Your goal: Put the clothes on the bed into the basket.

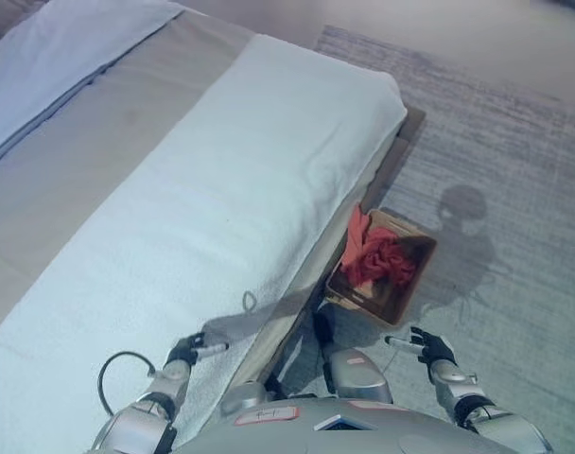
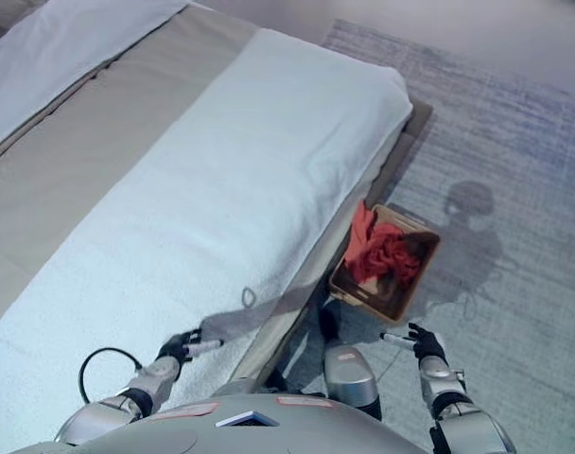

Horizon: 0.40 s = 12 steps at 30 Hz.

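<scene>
A brown basket (image 1: 410, 274) stands on the carpet beside the bed's foot corner. Red clothes (image 1: 374, 255) lie bunched inside it, one end draped over its far-left corner. The bed (image 1: 221, 199) has a white cover with no clothing visible on it. My left hand (image 1: 195, 349) hovers over the bed's near edge with its fingers straight, holding nothing. My right hand (image 1: 422, 346) is over the carpet just below the basket, fingers also extended and empty.
A grey carpet (image 1: 514, 170) covers the floor to the right of the bed. A beige blanket strip (image 1: 89, 180) and a pale pillow (image 1: 51, 57) lie on the bed's far left side.
</scene>
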Available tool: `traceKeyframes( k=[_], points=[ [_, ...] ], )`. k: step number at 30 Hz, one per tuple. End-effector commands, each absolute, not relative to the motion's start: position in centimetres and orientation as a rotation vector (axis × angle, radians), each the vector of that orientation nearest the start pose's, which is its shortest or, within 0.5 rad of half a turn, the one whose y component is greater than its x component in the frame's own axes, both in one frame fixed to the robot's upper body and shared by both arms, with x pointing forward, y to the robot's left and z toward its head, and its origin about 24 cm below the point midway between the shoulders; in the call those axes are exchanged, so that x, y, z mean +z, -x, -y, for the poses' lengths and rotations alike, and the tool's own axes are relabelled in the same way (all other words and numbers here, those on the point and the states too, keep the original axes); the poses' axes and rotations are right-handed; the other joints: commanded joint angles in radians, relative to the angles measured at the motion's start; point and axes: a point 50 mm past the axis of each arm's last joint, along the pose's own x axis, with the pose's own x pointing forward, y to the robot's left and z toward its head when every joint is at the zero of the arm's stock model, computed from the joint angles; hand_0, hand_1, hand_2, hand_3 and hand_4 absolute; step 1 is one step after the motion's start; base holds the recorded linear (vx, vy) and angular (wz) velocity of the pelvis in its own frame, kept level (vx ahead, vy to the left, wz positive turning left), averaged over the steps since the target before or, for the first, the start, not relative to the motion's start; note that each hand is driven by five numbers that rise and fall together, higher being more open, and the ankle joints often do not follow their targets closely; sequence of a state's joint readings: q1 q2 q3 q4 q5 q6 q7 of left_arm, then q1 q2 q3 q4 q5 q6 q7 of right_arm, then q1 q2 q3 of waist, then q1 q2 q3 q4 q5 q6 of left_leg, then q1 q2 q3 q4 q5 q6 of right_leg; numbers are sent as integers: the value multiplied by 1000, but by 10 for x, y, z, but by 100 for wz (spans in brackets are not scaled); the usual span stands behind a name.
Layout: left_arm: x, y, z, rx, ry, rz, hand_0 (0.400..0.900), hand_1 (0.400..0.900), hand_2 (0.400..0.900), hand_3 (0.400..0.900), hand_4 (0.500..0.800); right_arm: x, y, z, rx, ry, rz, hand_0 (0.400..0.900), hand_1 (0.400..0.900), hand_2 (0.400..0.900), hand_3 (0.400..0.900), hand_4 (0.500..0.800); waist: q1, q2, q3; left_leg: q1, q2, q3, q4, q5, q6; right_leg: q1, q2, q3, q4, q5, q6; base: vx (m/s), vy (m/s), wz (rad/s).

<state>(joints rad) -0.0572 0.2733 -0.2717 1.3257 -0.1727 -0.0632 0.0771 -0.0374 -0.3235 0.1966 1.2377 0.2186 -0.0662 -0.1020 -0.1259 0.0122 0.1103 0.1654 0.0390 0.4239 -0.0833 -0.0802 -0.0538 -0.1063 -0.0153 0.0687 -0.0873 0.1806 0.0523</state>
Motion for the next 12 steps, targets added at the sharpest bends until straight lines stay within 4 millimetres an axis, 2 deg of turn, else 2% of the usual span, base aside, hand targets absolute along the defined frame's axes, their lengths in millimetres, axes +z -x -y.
traceKeyframes(
  k=[1,5,12],
  points=[
    [-159,-104,-239,53,-367,-1215,900,900,900,900,800,-144,-113,277,-207,385,-1152,900,900,900,900,800,9,26,-35,-21,-9,-63,-4,20,3,32,-13,-49,39,-112,62,-46,54,34],
    [-161,-86,-246,32,-408,-1286,900,900,900,900,800,-144,-117,274,-155,415,-1160,900,900,900,900,800,29,17,-45,-22,-13,-83,-4,19,7,48,-20,-65,36,-117,61,-8,23,20],
    [-161,-89,-243,34,-400,-1264,900,900,900,900,800,-147,-116,267,-113,425,-1175,900,900,900,900,800,49,7,-50,-22,-13,-119,-4,22,7,75,-26,-96,33,-130,59,1,0,21]
  ],
)
